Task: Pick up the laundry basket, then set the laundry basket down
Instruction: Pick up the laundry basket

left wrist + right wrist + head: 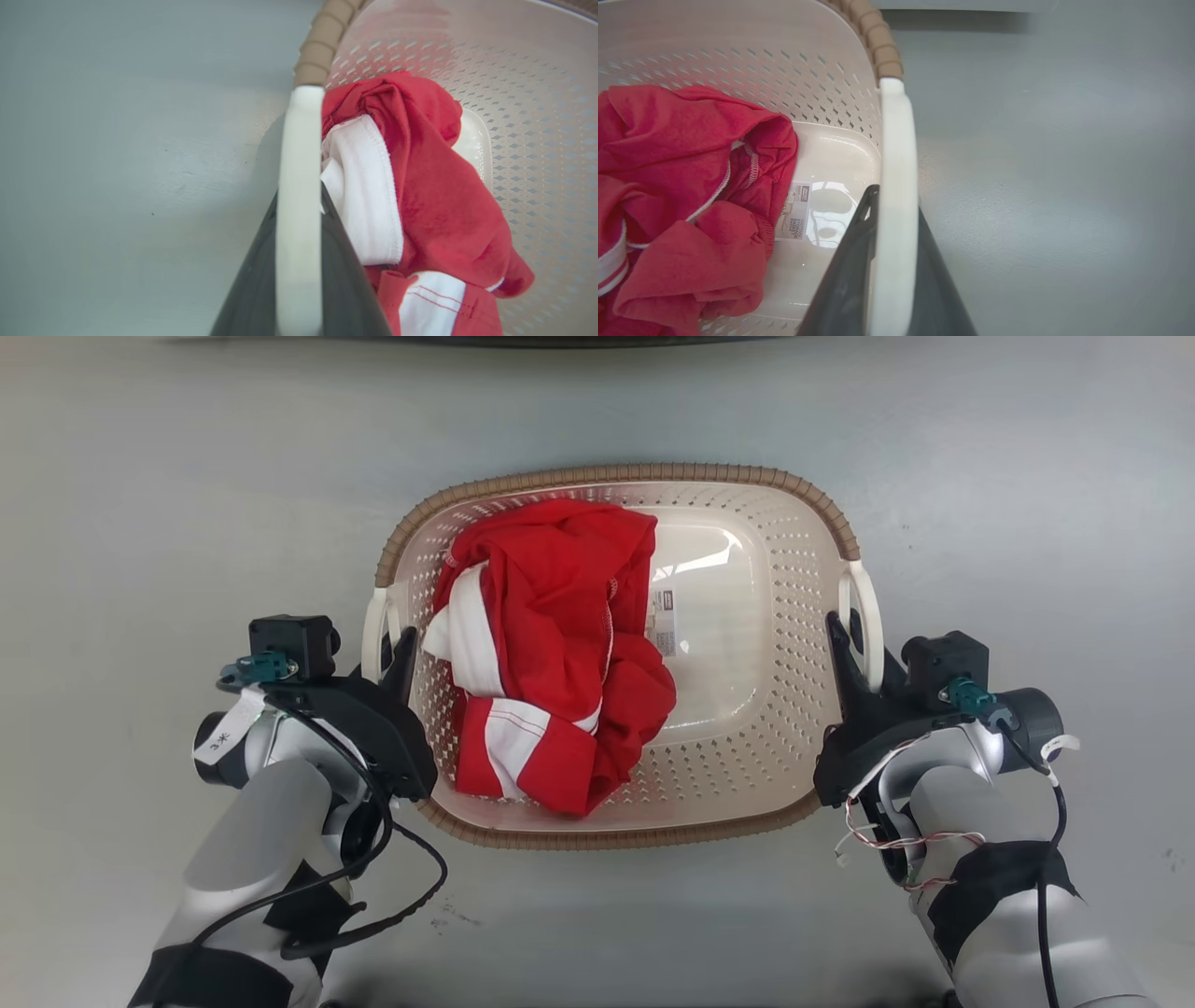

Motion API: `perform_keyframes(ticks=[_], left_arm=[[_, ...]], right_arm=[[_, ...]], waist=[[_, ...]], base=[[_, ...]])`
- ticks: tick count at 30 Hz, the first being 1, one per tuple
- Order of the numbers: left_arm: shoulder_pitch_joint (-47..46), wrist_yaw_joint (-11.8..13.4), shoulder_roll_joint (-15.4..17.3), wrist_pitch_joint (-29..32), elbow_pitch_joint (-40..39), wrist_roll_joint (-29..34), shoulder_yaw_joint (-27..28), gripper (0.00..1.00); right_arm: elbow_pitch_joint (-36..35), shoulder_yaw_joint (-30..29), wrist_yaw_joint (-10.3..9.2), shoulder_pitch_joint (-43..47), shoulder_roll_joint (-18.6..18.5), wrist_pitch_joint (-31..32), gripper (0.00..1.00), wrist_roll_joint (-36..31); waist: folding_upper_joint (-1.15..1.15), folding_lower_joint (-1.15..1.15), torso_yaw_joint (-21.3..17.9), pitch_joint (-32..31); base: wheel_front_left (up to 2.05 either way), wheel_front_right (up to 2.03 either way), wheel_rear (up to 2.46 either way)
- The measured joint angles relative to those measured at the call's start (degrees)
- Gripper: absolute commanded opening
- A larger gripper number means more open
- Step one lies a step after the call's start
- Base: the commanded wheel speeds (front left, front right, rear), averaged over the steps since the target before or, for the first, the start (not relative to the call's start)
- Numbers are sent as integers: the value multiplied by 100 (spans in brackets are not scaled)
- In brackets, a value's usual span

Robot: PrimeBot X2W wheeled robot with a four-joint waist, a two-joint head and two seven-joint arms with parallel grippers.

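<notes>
Laundry basket sits dead centre ahead of the robot, long axis running 9 to 3 o'clock, one white loop handle at each end. Left gripper is on the 9 o'clock handle, right gripper on the 3 o'clock handle. Both arms are equally near. In each wrist view the handle runs between the two dark fingers, which press against it on both sides, so both look clamped on. Crumpled red-and-white garment lies in the 9 o'clock half, so the load likely sits left-heavy. Plain grey floor, with something standing at 12 o'clock beyond the basket. Can't tell if the basket is touching down or just off it.
</notes>
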Motion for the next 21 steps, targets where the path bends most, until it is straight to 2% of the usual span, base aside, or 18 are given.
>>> perform_keyframes(ticks=[16, 21], left_arm=[[-56, -3, -167, 294, 659, -333, -207, 0], [-26, -3, -211, 497, 835, -419, -305, 0]], right_arm=[[976, 36, 233, -107, 77, 65, 0, 82], [1285, 67, 356, -113, 93, 167, 0, 134]], waist=[[0, 0, 57, -921], [0, 0, 47, -1376]], base=[[0, 0, 0], [0, 0, 0]])
